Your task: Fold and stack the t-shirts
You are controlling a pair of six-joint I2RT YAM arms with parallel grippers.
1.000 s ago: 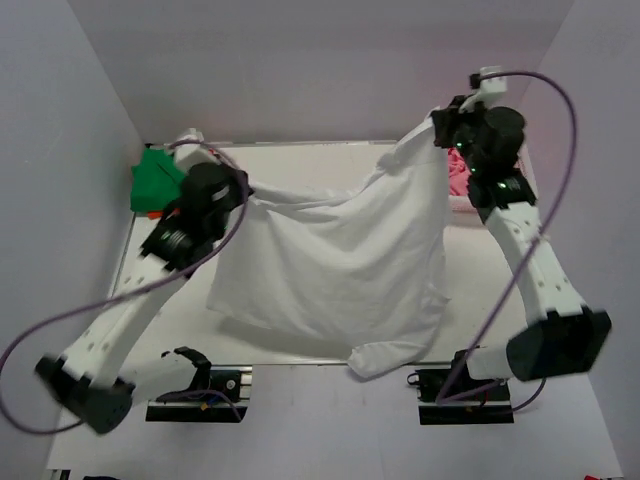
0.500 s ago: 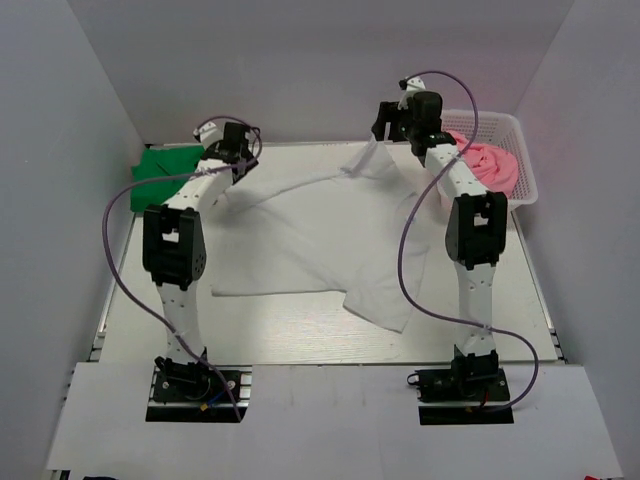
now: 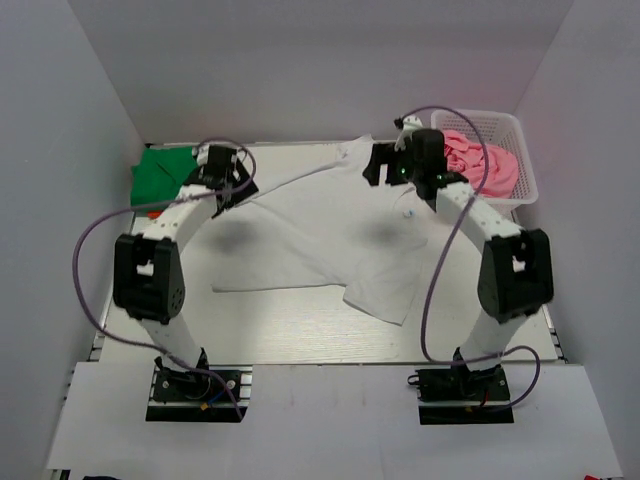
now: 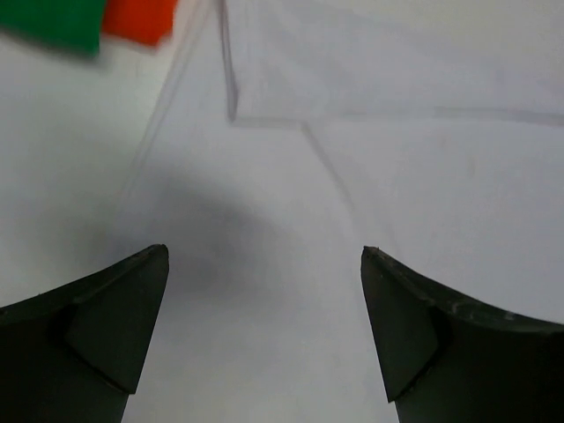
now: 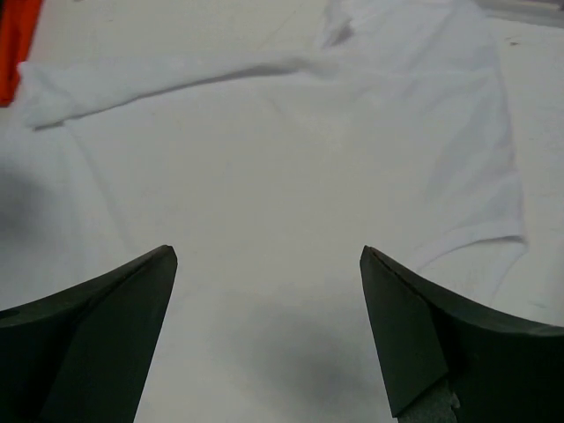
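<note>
A white t-shirt (image 3: 330, 235) lies spread across the middle of the table, with its hem at the left and one sleeve at the front right. My left gripper (image 3: 233, 187) hovers open over the shirt's far left corner; in the left wrist view its jaws (image 4: 264, 251) are wide apart with only white cloth (image 4: 423, 194) below. My right gripper (image 3: 377, 166) hangs open above the shirt's far right part, with nothing between its jaws (image 5: 269, 251) and the white shirt (image 5: 291, 176) beneath. A green t-shirt (image 3: 160, 170) lies at the far left on top of an orange one (image 4: 141, 18). A pink t-shirt (image 3: 480, 160) is in the basket.
The white lattice basket (image 3: 527, 180) stands at the far right corner, close behind the right arm. Grey walls close in the table on the left, right and back. Purple cables loop from both arms.
Both grippers have opened and let go of the white t-shirt, which was held up in the air and now lies flat on the table. Both arms have come down low near the far side.
</note>
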